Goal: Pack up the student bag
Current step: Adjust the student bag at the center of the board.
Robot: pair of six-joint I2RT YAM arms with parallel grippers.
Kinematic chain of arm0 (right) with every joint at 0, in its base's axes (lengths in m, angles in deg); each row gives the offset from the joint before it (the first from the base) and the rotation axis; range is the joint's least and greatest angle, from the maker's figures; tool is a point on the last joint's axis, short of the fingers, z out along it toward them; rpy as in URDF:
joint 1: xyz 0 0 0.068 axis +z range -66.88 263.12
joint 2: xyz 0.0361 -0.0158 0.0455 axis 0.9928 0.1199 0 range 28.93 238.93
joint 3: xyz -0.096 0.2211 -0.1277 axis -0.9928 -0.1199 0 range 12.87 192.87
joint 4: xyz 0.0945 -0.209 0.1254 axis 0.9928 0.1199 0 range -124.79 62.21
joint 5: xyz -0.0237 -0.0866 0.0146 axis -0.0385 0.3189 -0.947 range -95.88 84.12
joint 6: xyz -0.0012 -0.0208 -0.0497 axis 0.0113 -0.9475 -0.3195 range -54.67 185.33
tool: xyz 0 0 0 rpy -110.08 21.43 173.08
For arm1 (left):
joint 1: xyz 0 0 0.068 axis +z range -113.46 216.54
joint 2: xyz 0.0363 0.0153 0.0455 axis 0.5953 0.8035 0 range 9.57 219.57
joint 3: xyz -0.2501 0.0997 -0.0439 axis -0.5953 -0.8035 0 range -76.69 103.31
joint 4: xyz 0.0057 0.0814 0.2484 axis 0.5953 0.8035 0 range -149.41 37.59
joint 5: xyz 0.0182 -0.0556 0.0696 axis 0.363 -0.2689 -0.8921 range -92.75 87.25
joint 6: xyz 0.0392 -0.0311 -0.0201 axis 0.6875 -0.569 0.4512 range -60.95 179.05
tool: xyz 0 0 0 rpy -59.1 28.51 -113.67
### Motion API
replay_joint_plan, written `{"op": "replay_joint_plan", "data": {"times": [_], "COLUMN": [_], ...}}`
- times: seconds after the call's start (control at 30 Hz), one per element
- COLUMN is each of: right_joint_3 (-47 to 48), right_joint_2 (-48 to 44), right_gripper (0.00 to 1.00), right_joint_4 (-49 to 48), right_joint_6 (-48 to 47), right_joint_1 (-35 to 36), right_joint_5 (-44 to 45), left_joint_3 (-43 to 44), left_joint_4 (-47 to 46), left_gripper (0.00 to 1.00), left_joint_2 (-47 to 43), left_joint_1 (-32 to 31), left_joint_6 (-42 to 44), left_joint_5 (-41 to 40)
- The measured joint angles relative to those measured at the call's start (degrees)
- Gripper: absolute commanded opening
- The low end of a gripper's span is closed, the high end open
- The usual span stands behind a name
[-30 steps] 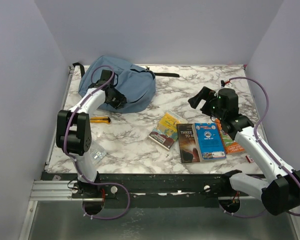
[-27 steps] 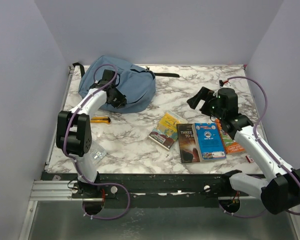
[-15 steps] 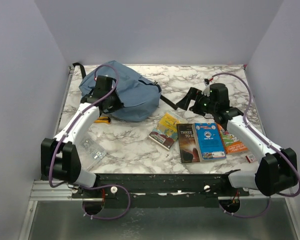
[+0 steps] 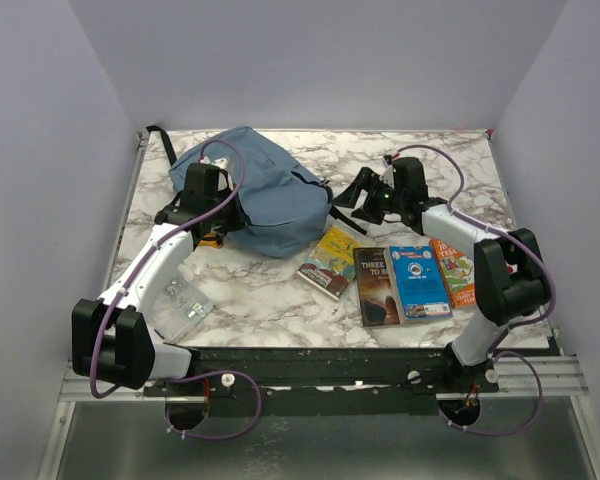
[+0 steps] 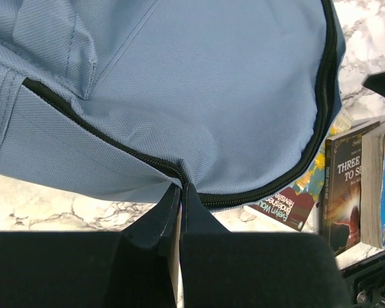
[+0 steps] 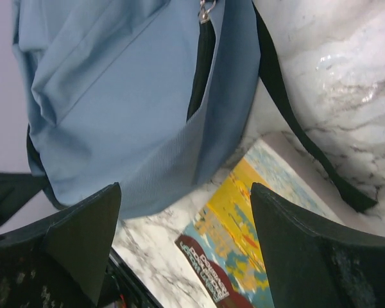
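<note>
Dusty-blue fabric of the student bag point(image 4: 265, 195), lying at the far left of the marble table point(image 4: 450, 160), is pinched at its black zip seam by the left gripper point(image 5: 179, 196), fingers pressed together on the cloth, I'd guess to anchor the bag. The right gripper point(image 6: 185, 192) hovers with jaws spread at the bag's right side near a zip pull point(image 6: 205, 11), probably to work the opening, with the books point(image 4: 418, 280) lying just beside. Whether any zip is undone I can't tell, and the bag's inside is hidden.
</note>
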Motion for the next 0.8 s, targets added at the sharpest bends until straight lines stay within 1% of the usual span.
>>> {"op": "replay_joint_plan", "data": {"times": [0.1, 0.17, 0.23, 0.4, 0.43, 0.47, 0.57, 0.6, 0.63, 0.67, 0.8], "right_joint_3": [2.8, 5.1, 8.0, 13.3, 13.7, 13.9, 14.0, 13.9, 13.8, 13.7, 12.4], "right_joint_2": [4.3, 7.6, 11.2, 19.1, 20.2, 21.1, 22.6, 22.6, 22.6, 22.6, 22.5], "right_gripper": [0.82, 0.76, 0.73, 0.58, 0.54, 0.46, 0.29, 0.2, 0.05, 0.01, 0.01], "right_joint_4": [-1.7, -2.4, -2.5, -3.1, -3.5, -3.9, -5.7, -6.6, -7.8, -9.3, -16.6], "right_joint_6": [1.4, 2.3, 2.6, 3.8, 4.4, 4.9, 6.8, 7.5, 8.1, 8.8, 11.4], "right_joint_1": [0.0, 0.0, 0.0, 0.0, 0.0, 0.1, 0.3, 0.3, 0.3, 0.3, 0.4], "right_joint_5": [-0.3, -0.4, -0.5, -1.0, -1.3, -1.6, -2.4, -2.6, -2.8, -3.1, -4.2], "left_joint_3": [0.0, 0.0, 0.0, 0.3, 0.4, 0.5, 0.9, 1.2, 1.4, 1.5, 2.7], "left_joint_4": [-0.9, -1.2, -1.4, -1.0, -0.9, -0.8, -0.7, -0.5, -0.5, -0.5, -0.1], "left_gripper": [0.0, 0.0, 0.0, 0.0, 0.0, 0.0, 0.0, 0.0, 0.0, 0.0, 0.0], "left_joint_2": [0.0, 0.0, 0.0, 0.0, 0.0, 0.0, 0.7, 1.2, 1.7, 2.1, 4.5], "left_joint_1": [0.0, 0.0, 0.0, 0.0, 0.0, 0.0, 0.0, 0.0, 0.0, 0.0, 0.0], "left_joint_6": [0.4, 0.4, 0.4, 0.4, 0.4, 0.4, 0.3, 0.3, 0.3, 0.2, -0.1], "left_joint_5": [1.2, 1.9, 2.4, 2.4, 2.4, 2.4, 2.5, 2.6, 2.6, 2.6, 2.8]}}
